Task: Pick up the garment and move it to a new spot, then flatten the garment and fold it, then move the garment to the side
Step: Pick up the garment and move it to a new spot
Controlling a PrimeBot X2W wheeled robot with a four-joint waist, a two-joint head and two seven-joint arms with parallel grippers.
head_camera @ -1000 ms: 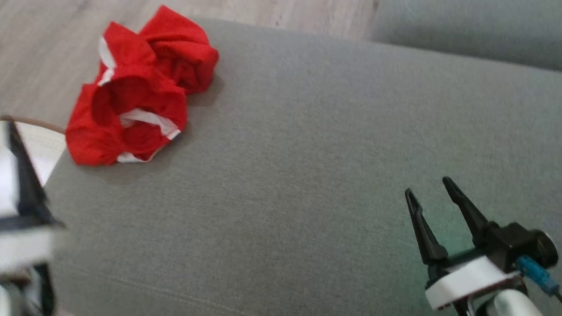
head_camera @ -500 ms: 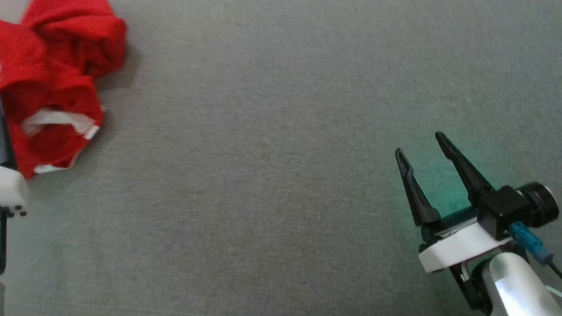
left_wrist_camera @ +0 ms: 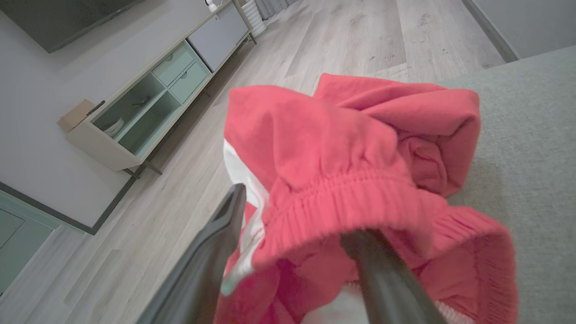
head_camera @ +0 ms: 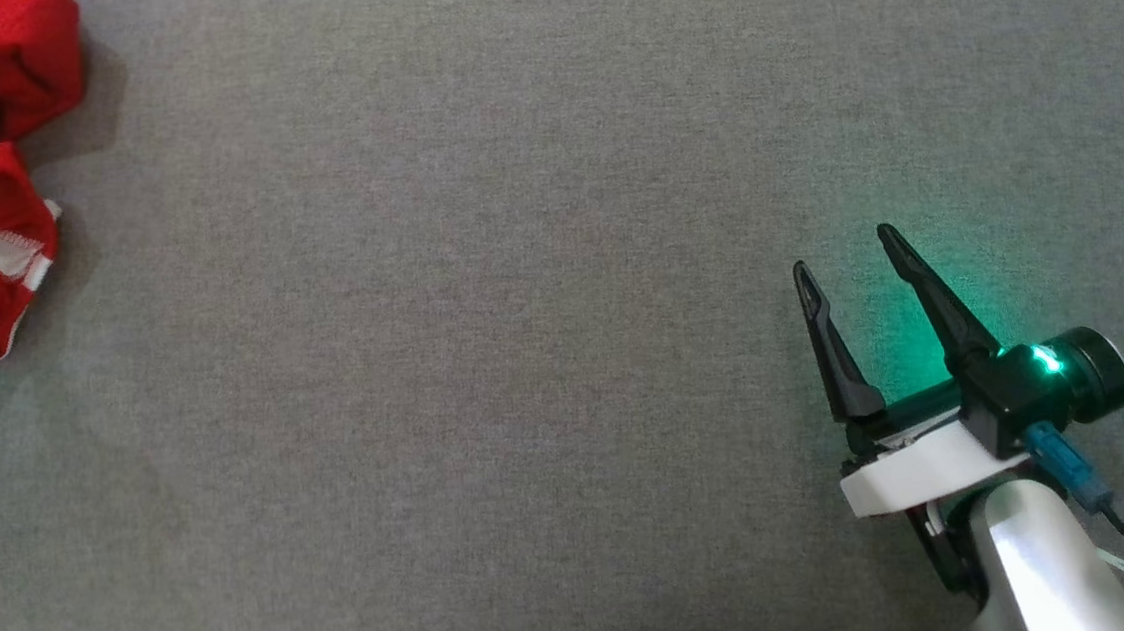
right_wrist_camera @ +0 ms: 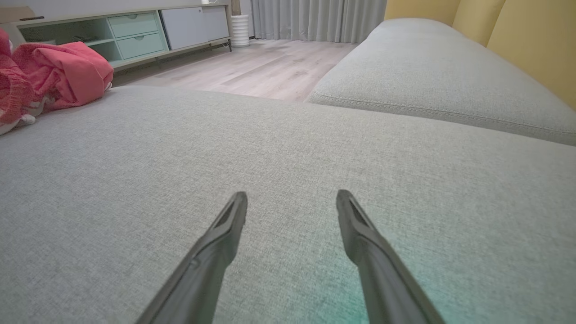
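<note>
left wrist view: the left gripper (left_wrist_camera: 297, 220) stands wide, its fingers straddling the ribbed red hem of the garment (left_wrist_camera: 351, 148), one finger tucked under the fold, nothing pinched yet. the garment lies bunched at the left edge of the grey sofa cushion (head_camera: 525, 358). the right gripper (head_camera: 846, 253) hovers wide and empty over the cushion's near right part. the cloth looks light, soft and limp; the thick gathered hem seems the surest hold.

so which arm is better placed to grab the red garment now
Left. The left pincer is open right at the garment, whose gathered edge is draped over one finger. The right pincer, also open, sits over bare grey cushion, well away from the cloth.
</note>
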